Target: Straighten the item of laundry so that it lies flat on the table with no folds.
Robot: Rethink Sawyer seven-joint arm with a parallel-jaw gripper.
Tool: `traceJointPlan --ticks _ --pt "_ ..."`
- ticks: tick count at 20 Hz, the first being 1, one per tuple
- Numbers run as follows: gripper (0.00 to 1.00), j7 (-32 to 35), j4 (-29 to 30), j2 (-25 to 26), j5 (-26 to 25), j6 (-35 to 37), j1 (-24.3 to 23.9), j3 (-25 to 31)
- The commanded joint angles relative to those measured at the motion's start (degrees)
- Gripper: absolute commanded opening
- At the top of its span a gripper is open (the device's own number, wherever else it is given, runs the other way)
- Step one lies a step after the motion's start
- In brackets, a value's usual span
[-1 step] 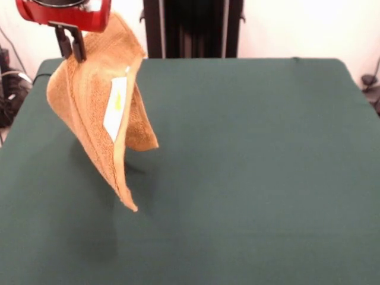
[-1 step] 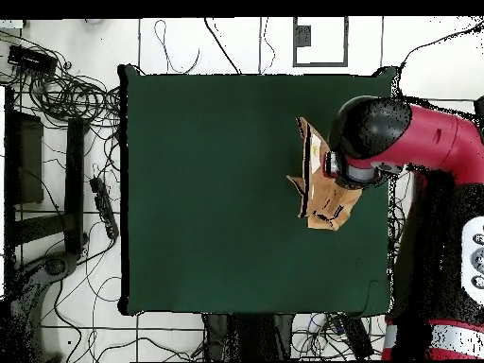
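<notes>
Towel (image 1: 98,119) is being held aloft, folded and dangling over the bench (image 1: 249,178) around nine o'clock in the front view, gripped by the jaws of the gripper (image 1: 71,44); lowering and dragging flat is being called for next.

No legible text, brand, number or sign is found in either view. A white label (image 1: 115,107) is carried on the towel (image 1: 89,113); a small yellow mark is seen on it, but no characters can be read. No markings are shown on the table (image 1: 249,178).
</notes>
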Motion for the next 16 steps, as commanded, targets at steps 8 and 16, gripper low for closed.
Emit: traceJointPlan --ticks 8,16 --pt "0.0 -15.6 3.4 -6.7 -1.6 10.1 -0.5 7.6" --pt "0.0 -18.6 -1.0 -6.9 -3.2 15.4 -2.0 9.2"
